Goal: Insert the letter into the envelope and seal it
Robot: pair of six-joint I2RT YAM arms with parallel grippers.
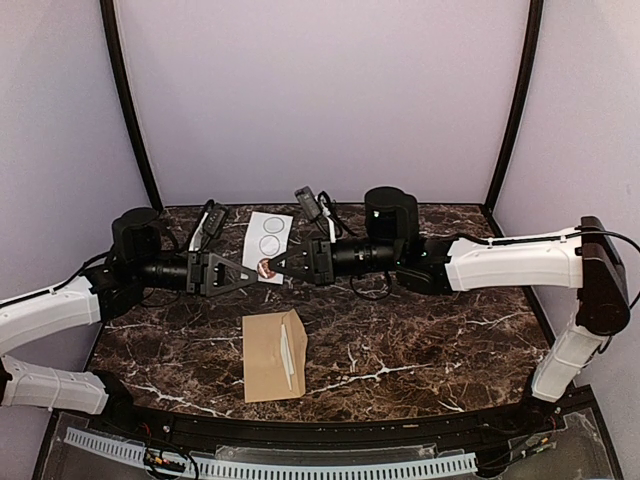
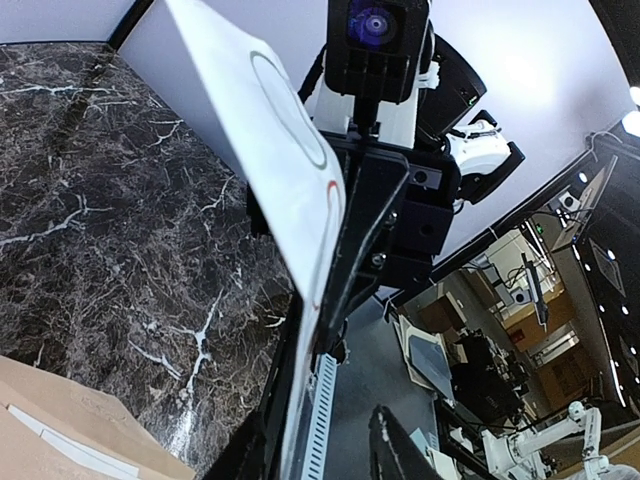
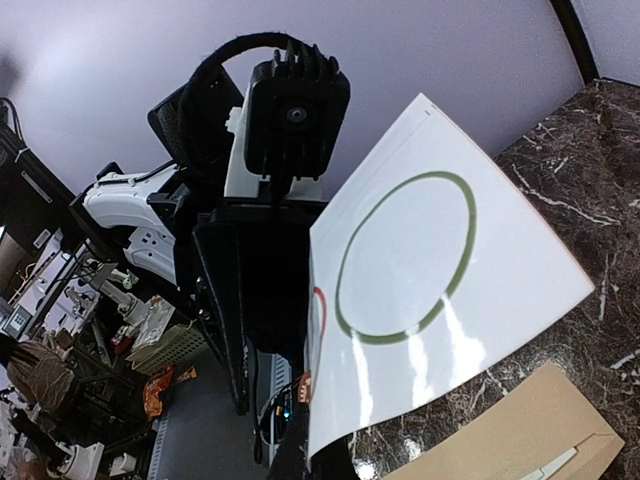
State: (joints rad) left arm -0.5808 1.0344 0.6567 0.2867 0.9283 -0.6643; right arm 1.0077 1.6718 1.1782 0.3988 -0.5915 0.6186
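Marble table (image 1: 420, 340) bears envelope (image 1: 272, 355); sticker card (image 1: 268, 235) aloft behind it

Tan envelope (image 1: 262, 362), green-ringed white card (image 3: 400, 260) — dark marble table (image 1: 420, 340) w/ white veins.

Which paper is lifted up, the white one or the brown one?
The white card with circles. The right gripper pinches it up off the table, while the brown envelope lies flat on it.
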